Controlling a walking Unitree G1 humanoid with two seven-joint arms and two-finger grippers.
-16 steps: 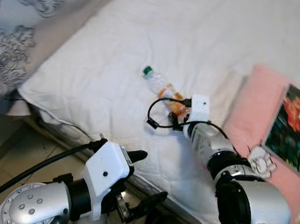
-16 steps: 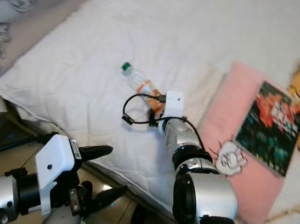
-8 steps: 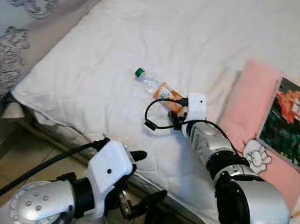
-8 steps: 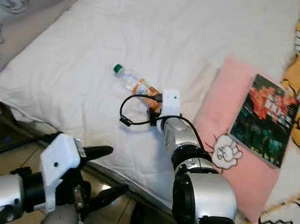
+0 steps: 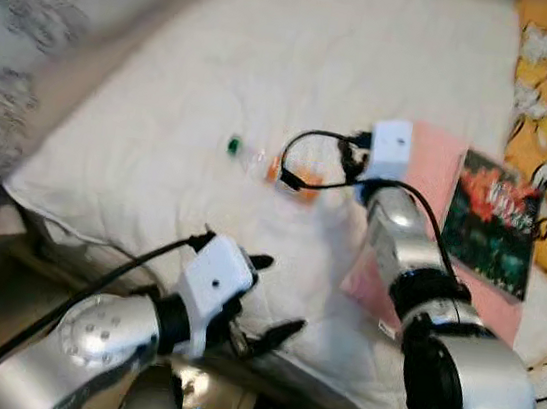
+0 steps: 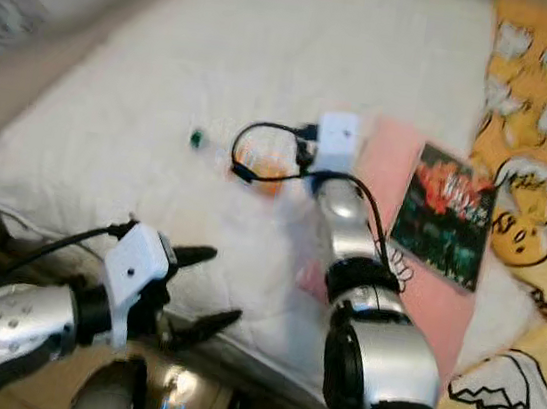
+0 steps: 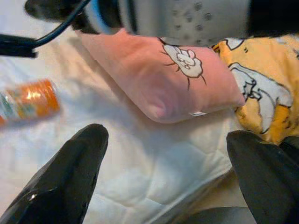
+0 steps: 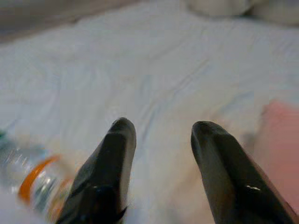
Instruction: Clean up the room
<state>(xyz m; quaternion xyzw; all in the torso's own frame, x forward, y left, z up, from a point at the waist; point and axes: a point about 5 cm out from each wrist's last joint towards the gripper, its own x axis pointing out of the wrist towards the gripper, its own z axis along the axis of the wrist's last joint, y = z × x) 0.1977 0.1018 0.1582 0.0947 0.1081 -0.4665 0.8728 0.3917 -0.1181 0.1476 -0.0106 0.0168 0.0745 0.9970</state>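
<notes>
You are looking down at a bed point(image 5: 166, 100) with a bottle point(image 5: 269, 164) lying on it. Just right of the bottle, your right arm is reaching over the bed; further right, a book point(image 5: 493, 225) is lying on a pillow point(image 5: 430, 165).

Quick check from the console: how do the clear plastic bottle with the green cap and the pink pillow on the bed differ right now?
The clear plastic bottle with a green cap and orange label is small and rigid; the pink pillow is broad and soft. The bottle lies alone on its side on the white quilt, while the pillow carries a dark book with red flowers. The right gripper, fingers apart, points between them. Both rest on the bed.
</notes>
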